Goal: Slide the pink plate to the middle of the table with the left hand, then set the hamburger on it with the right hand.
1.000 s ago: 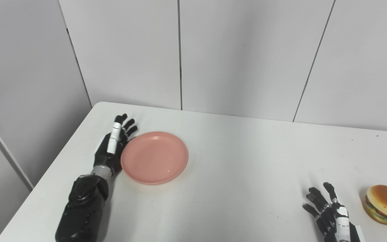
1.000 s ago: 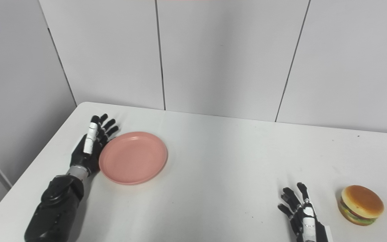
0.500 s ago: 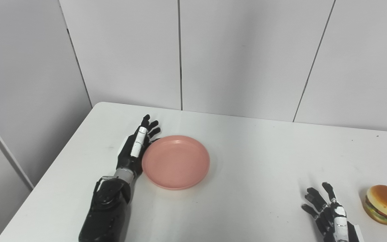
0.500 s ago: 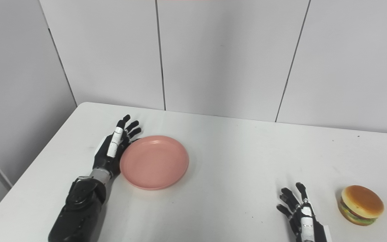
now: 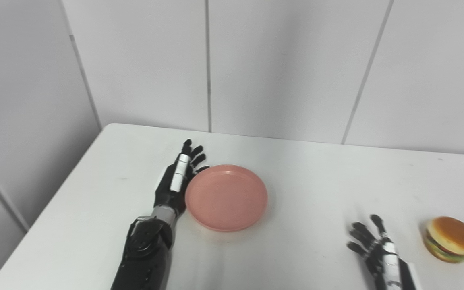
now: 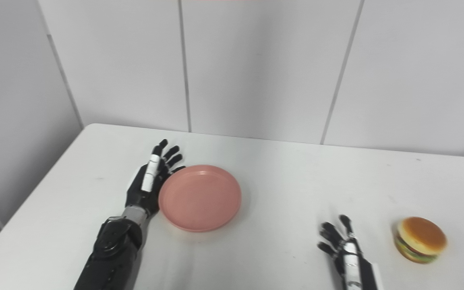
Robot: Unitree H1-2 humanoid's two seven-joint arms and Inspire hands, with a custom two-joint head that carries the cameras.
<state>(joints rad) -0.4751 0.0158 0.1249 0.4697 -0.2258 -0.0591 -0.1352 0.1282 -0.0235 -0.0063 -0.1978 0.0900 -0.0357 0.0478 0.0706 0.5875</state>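
The pink plate [image 5: 226,197] lies flat on the white table [image 5: 308,177], left of the middle. My left hand [image 5: 177,180] stands on edge with its fingers straight and apart, its palm against the plate's left rim; it holds nothing. A hamburger [image 5: 450,239] with a tan bun sits near the table's right front. My right hand [image 5: 373,247] rests open at the bottom edge, fingers spread, a short way left of the hamburger and apart from it.
Grey wall panels [image 5: 280,68] rise behind the table's far edge. The table's left edge runs diagonally down past my left forearm [image 5: 145,253]. Bare tabletop lies between the plate and the hamburger.
My left hand has pushed the plate to the right across the table, staying against its left rim. The camera has also turned a little to the right. The right hand has barely moved.
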